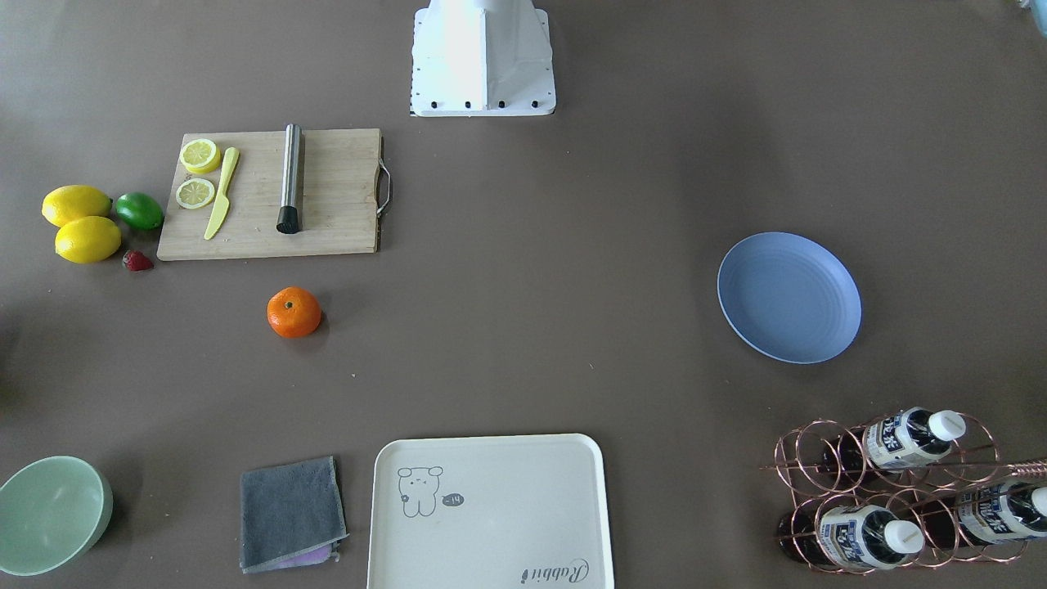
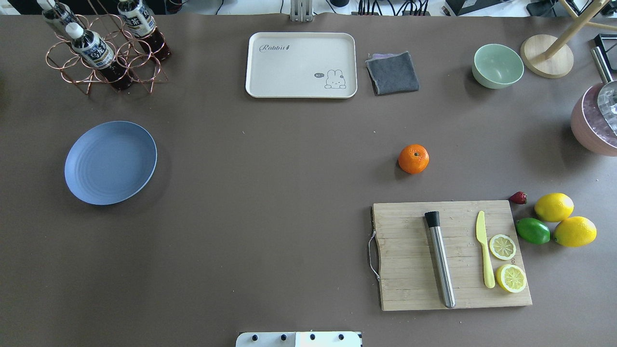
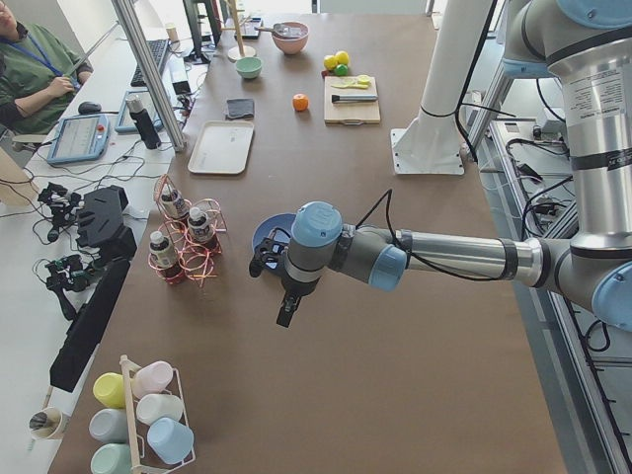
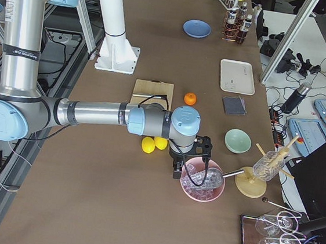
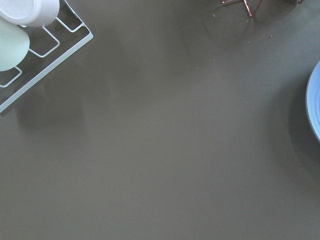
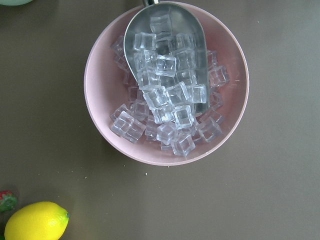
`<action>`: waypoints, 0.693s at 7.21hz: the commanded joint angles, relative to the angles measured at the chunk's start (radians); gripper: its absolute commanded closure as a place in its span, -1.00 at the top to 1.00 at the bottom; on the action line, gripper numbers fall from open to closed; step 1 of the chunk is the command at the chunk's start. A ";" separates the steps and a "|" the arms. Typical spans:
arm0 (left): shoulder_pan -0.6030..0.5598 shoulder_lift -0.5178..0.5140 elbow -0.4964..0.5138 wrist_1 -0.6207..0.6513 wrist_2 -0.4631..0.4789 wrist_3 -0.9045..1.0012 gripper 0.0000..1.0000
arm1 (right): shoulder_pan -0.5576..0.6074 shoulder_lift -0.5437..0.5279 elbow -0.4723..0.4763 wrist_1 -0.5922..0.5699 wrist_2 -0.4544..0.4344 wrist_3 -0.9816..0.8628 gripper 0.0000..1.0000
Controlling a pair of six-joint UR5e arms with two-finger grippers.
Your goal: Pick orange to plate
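Bench (image 2: 270, 193) matte brown, orange (image 2: 413, 159) lying well apart from plate (image 2: 111, 162), operator desk (image 3: 117, 71) alongside; left hand (image 3: 285, 314) and right hand (image 4: 176, 171) both open.

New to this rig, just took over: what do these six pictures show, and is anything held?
Two robot arms share one table. Two pictures look down on it, from behind the robot and from across; two look along it from its ends; two come from wrist cameras. The orange sits beyond the cutting board; the blue plate lies bare at the robot's left. The left gripper hangs near the plate, the right gripper over a pink bowl of ice. Neither touches the orange; both are open.
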State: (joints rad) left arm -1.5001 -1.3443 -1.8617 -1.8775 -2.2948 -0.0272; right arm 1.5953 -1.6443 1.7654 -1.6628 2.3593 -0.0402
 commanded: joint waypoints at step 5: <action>0.008 -0.003 0.005 0.001 0.002 -0.003 0.96 | 0.000 0.000 0.025 0.000 0.011 0.003 1.00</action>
State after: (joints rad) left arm -1.4931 -1.3449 -1.8613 -1.8761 -2.2945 -0.0313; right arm 1.5954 -1.6434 1.7742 -1.6628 2.3682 -0.0380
